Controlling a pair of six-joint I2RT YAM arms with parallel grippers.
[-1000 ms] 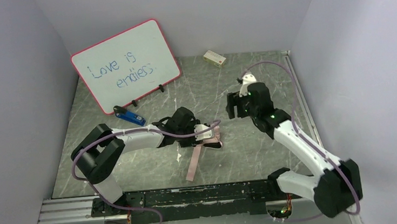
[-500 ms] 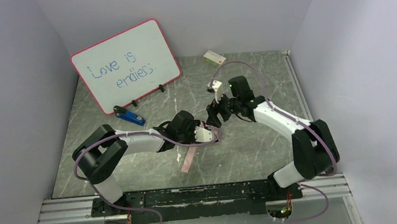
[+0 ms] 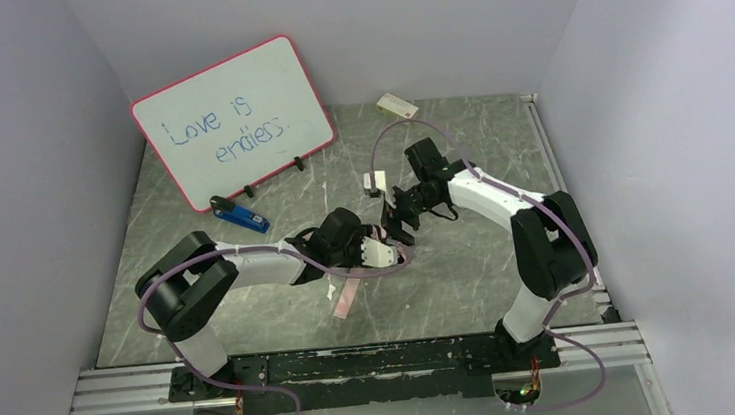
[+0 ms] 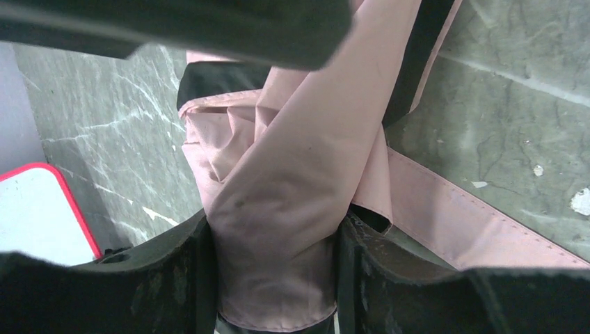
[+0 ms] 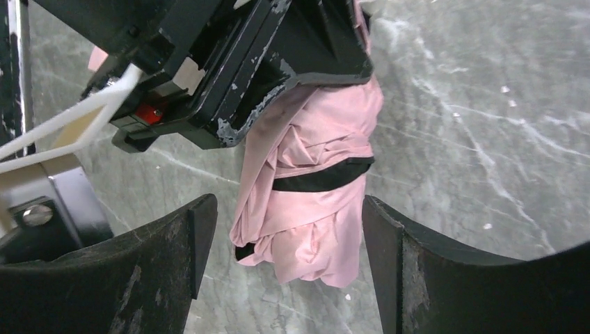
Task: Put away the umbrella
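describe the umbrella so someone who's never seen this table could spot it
From the whiteboard at back left, come forward to the middle of the table. The umbrella is the folded bundle gripped in the left claw, its strap trailing toward the near edge. It is the only soft, pale pink thing; the whiteboard is merely pink-framed.

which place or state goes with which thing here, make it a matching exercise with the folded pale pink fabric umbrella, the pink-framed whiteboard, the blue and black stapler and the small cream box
Things:
1. folded pale pink fabric umbrella
2. pink-framed whiteboard
3. blue and black stapler
4. small cream box

Places or states:
A. lies alone at the far edge of the grey marbled table
B. stands propped up at the back left
C. clamped in the left gripper
D. lies just in front of the whiteboard's lower edge

Pairs: 1-C, 2-B, 3-D, 4-A
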